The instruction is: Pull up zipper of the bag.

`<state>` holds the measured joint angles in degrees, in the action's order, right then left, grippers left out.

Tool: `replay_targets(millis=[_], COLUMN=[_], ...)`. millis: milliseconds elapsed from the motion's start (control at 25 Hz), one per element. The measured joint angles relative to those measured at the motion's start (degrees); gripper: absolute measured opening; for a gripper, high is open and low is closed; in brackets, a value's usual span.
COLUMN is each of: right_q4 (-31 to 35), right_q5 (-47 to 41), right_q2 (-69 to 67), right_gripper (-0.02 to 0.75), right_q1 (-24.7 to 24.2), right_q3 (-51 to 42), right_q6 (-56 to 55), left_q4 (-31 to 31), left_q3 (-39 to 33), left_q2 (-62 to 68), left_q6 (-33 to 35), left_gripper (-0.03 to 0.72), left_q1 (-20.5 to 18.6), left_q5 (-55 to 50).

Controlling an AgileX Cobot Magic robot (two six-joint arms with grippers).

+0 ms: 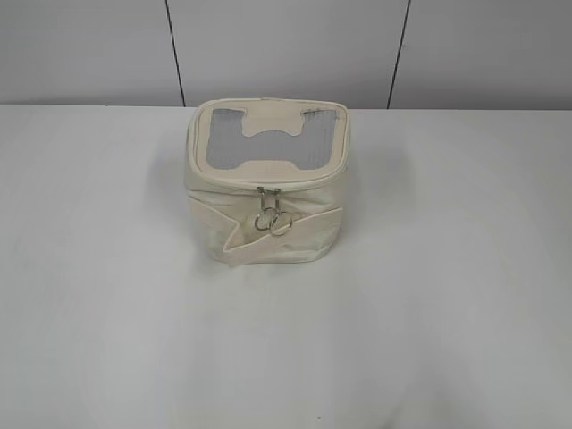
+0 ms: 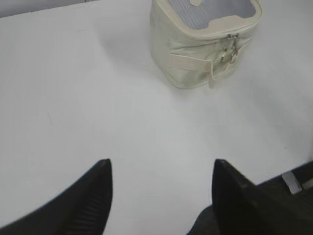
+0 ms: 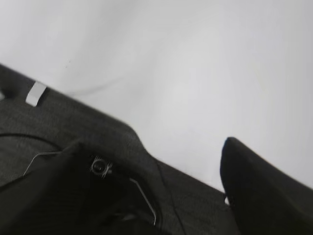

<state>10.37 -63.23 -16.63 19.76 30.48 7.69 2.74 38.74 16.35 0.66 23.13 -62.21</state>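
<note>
The bag (image 1: 268, 241) is a small boxy cream fabric bag standing upright at the table's middle, with a grey see-through top panel and a cream bone-shaped patch (image 1: 273, 134). The zipper (image 1: 308, 181) runs round the top rim. Its two silver ring pulls (image 1: 271, 220) hang together at the front, over the flat strap (image 1: 299, 234). In the left wrist view the bag (image 2: 186, 63) is at the upper right with the pulls (image 2: 227, 56) showing. My left gripper (image 2: 161, 169) is open and empty, well short of the bag. My right gripper (image 3: 154, 144) is open and empty; the bag is out of its view. Neither gripper shows in the exterior view.
The white table (image 1: 107, 286) spreads round the bag, with a grey panelled wall (image 1: 286, 45) behind. In the right wrist view the table's edge meets a dark surface (image 3: 49, 117) with a white tape strip (image 3: 35, 93) on it.
</note>
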Motion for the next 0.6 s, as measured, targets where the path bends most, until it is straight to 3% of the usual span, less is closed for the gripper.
replay_targets(millis=[240, 600], right_q4=[-1.89, -2.61], right_q5=[1.55, 2.86], right_q2=[9.73, 13.02], right_gripper=[0.621, 0.564], right_q1=[0.0, 0.0], right_q3=[-1.04, -1.61], right_q6=[-1.82, -2.66], left_q4=[-3.6, -3.83], left_q3=[-6.77, -7.99], left_q2=[-15.89, -15.72], left_q6=[-3.91, -4.25], left_gripper=[0.49, 0.429], left_q1=[0.0, 0.0], left_q5=[-0.41, 1.64])
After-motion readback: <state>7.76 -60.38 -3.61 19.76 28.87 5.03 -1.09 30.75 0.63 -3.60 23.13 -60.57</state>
